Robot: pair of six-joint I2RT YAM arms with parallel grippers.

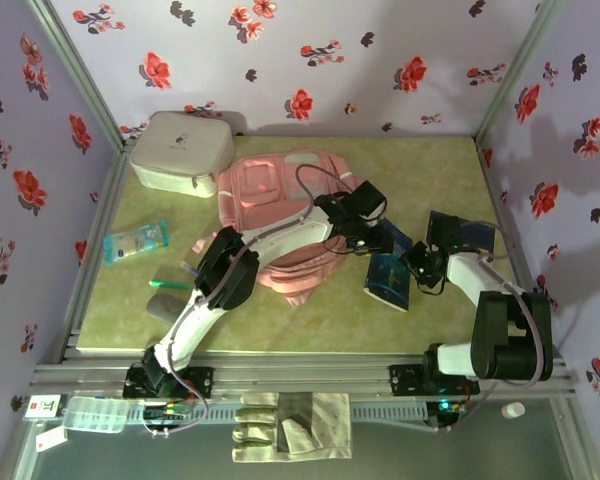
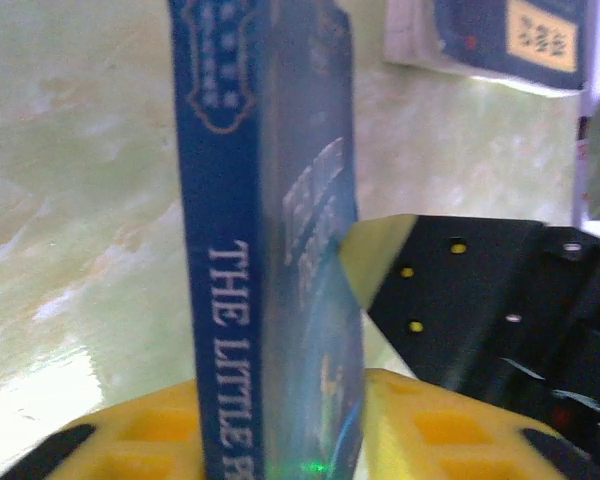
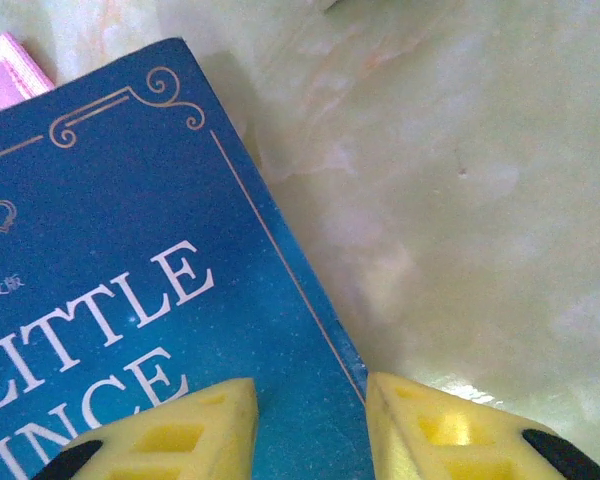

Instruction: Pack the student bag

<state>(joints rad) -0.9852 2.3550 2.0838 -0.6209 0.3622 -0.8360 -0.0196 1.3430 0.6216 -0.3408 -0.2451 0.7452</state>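
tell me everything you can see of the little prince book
The Little Prince book is deep blue, with white title lettering and gold scrollwork framing the cover. It stands on edge above the pale green table, right of the pink backpack, clamped across its thickness by the left tool, while the right tool's fingertip touches its cover.

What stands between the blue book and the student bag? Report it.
Nothing visible: the blue book sits just right of the student bag, though the left arm stretches across the bag.

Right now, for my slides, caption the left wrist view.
Yellow fingers grip an upright blue Little Prince book against the pale green tabletop.
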